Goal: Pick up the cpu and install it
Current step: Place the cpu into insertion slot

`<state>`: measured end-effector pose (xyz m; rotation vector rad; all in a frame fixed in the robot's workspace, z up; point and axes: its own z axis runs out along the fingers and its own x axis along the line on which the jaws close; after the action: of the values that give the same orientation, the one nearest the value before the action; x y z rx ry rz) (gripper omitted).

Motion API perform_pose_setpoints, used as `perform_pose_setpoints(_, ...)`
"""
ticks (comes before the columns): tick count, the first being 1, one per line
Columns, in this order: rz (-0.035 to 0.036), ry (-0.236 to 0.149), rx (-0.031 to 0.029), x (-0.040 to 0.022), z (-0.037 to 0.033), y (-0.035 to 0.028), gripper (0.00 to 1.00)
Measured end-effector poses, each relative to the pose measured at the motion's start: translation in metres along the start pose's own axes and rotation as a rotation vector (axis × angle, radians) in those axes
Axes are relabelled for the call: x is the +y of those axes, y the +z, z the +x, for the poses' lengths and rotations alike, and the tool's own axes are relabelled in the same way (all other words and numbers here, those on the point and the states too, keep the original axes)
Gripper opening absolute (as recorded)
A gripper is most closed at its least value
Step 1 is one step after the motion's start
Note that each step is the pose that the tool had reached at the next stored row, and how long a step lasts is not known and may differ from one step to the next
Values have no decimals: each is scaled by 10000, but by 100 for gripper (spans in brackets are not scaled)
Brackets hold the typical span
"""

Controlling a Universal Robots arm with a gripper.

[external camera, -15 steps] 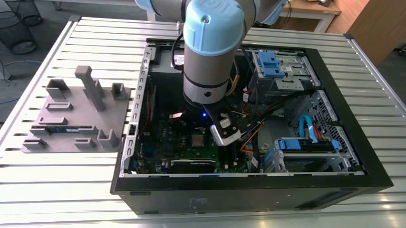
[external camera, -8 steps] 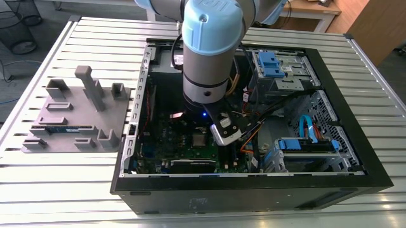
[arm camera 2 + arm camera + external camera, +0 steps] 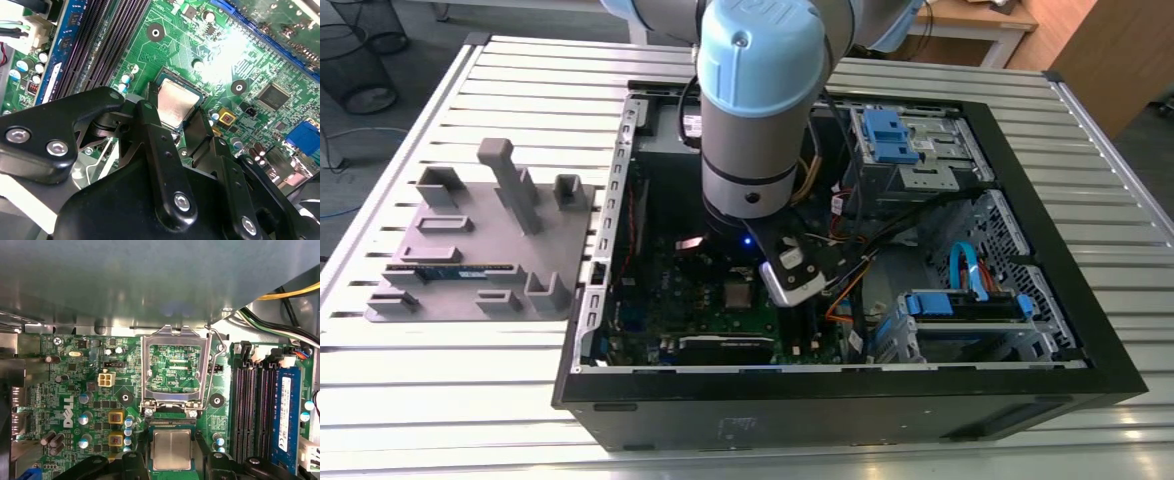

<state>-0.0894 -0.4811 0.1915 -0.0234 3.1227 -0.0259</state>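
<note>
Down inside the open computer case, the cpu is a little flat square with a shiny grey top. It sits right in the middle of the pincer, low on the green board. It looks to be in or just over its square seat. I think the pincer is pinching the chip and is not just loose around it.

I think the chip is very light and stiff, like a thin tile. Its metal top looks smooth, so it could slip. The underside and the seat are likely easy to hurt, so it should stay flat and not be pushed hard. The best place to hold it, I think, is by two edges across from each other.

Just past the pincer's tip, the first wrist view gives me the metal frame standing open, with the board showing through its window. Off to one side of the pincer are long dark memory slots and a blue memory stick. The second wrist view gives me the pincer's own black body and screws up close. The exterior view gives me the arm reaching down into the case. Well away from the pincer, a grey tray sits on the slatted table.
</note>
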Motion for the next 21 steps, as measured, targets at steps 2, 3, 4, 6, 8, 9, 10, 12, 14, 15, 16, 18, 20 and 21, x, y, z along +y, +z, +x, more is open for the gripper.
perform_pose_setpoints(2, 2, 17, 1, 0, 1, 5, 45)
perform_pose_setpoints(3, 4, 25, 2, 0, 2, 6, 45)
perform_pose_setpoints(4, 4, 34, 2, 0, 3, 7, 45)
perform_pose_setpoints(6, -1, 50, 0, 1, 9, 9, 45)
perform_pose_setpoints(8, -4, 59, 0, 1, 15, 10, 45)
perform_pose_setpoints(9, -4, 63, 0, 1, 17, 10, 45)
perform_pose_setpoints(10, -6, 66, 0, 1, 18, 11, 45)
perform_pose_setpoints(12, -8, 74, 2, 1, 19, 14, 45)
perform_pose_setpoints(14, -13, 77, 2, 1, 20, 19, 45)
perform_pose_setpoints(15, -13, 77, 2, 1, 20, 21, 45)
perform_pose_setpoints(16, -14, 79, 2, 2, 20, 22, 45)
perform_pose_setpoints(18, -14, 80, 2, 1, 20, 24, 45)
perform_pose_setpoints(20, -15, 82, 2, 2, 19, 25, 45)
perform_pose_setpoints(21, -14, 81, 2, 2, 19, 25, 45)
